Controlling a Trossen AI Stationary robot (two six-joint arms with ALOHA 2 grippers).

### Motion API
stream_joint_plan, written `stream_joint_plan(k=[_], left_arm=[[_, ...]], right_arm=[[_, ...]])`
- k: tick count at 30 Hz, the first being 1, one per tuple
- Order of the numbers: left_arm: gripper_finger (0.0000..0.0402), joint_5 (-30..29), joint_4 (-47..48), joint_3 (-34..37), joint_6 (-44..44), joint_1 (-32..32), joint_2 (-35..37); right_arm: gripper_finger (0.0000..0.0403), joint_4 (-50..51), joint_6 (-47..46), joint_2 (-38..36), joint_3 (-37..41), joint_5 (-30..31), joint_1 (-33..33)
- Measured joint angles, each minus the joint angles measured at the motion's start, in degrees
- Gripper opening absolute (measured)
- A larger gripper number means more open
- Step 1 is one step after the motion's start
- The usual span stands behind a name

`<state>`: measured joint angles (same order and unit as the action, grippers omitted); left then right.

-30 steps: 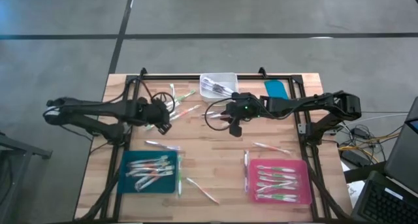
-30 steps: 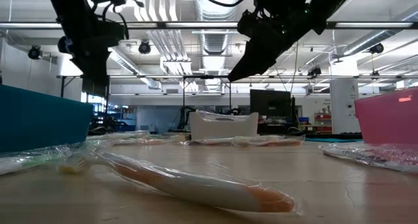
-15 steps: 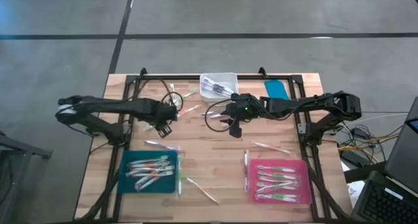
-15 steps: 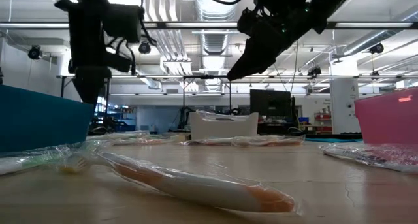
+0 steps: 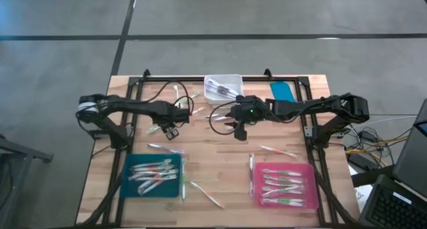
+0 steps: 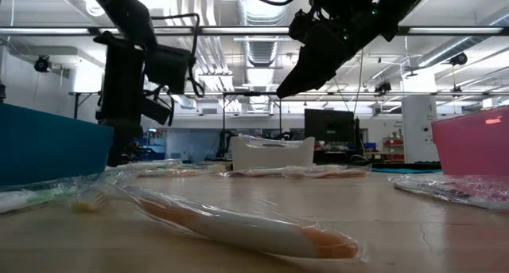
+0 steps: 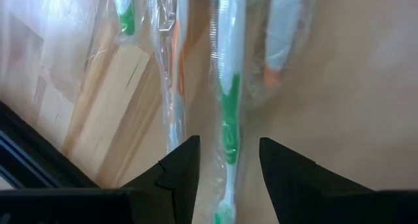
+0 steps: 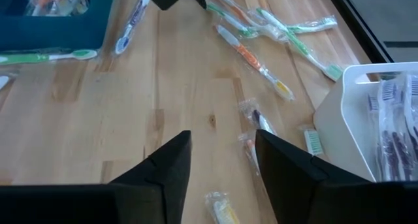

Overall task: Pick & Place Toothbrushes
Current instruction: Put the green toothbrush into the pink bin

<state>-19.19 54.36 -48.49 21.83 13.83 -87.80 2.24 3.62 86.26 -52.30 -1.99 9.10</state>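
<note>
The left pincer (image 5: 171, 124) is held low over a loose cluster of wrapped toothbrushes (image 5: 189, 113) toward 10 o'clock on the worktop (image 5: 220, 152). In its wrist view the 2 fingers (image 7: 185, 165) are seen parted, with a green-handled toothbrush (image 7: 226, 119) lying lengthwise in the gap; nothing is gripped yet. An orange-accented toothbrush (image 7: 175, 87) and other wrapped ones lie just beside it, their clear wrappers overlapping.

The right pincer (image 5: 240, 127) is raised near the centre of the worktop, its fingers (image 8: 163, 168) spread and empty. A white bin (image 5: 223, 87) at 12 o'clock holds more toothbrushes. A teal tray (image 5: 155, 176) at 7 o'clock and a pink tray (image 5: 285, 184) at 5 o'clock are each already part-filled, and stray toothbrushes lie between and beside them.

Several risks can be judged from here. Because the wrappers overlap, 2 toothbrushes could be closed on at once, or a neighbour could be dragged along by clinging film. The slick film could also let the green-handled toothbrush slide or twist out of a grip taken on the wrapper alone. If the fingers are lowered too far, the worktop could be struck. The 2 pincers are near each other, so a sweep toward the centre could bring them into contact.
</note>
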Motion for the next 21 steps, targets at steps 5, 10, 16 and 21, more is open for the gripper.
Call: stream_joint_plan(k=[5, 10, 16, 21], left_arm=[[0.0163, -0.1, -1.2, 0.0, -0.8, 1.1, -2.3], [0.0163, 2.6, -4.1, 0.0, -2.7, 2.1, -4.2], [0.0159, 4.0, -4.3, -0.2, -4.4, 2.8, -5.7], [0.0128, 4.8, -4.8, -0.2, -6.3, 3.0, -5.9]], right_arm=[[0.0172, 0.0, 0.0, 0.0, 0.0, 0.0, 0.0], [0.0171, 0.1, 0.0, 0.0, 0.0, 0.0, 0.0], [0.0159, 0.2, 0.0, 0.0, 0.1, 0.0, 0.0], [0.0143, 0.2, 0.4, 0.0, 0.2, 0.0, 0.0]])
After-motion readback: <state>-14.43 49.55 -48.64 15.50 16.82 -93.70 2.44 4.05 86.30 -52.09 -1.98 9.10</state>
